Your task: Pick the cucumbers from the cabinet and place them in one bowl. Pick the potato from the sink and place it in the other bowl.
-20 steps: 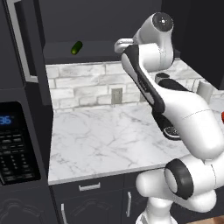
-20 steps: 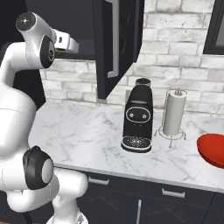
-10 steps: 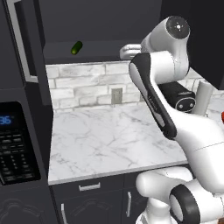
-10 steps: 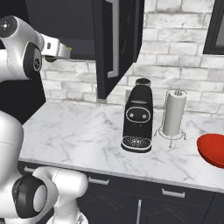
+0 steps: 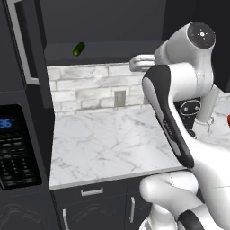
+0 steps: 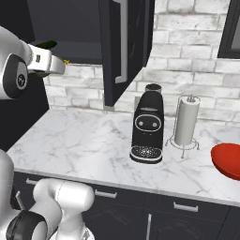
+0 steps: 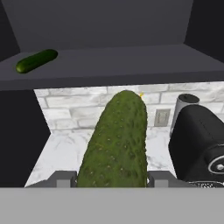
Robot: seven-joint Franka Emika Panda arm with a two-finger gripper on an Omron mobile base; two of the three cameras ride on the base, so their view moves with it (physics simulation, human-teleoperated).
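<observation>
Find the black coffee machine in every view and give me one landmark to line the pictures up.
Left base view: coffee machine at the right, partly behind the arm.
Right base view: centre, on the counter.
Hand view: lower right, beside the held cucumber.
Shared landmark: the white brick backsplash behind it.

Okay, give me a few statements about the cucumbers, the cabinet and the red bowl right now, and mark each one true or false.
1. The gripper holds a cucumber between its fingers. True.
2. Both cucumbers lie on the cabinet shelf. False: one cucumber on the shelf, the other is in the gripper.
3. The cabinet door is shut. False: it stands open.
4. The red bowl already holds a cucumber. False: no cucumber shows in the part of it that is in view.
5. A black coffee machine stands beside a paper towel roll on the counter. True.
</observation>
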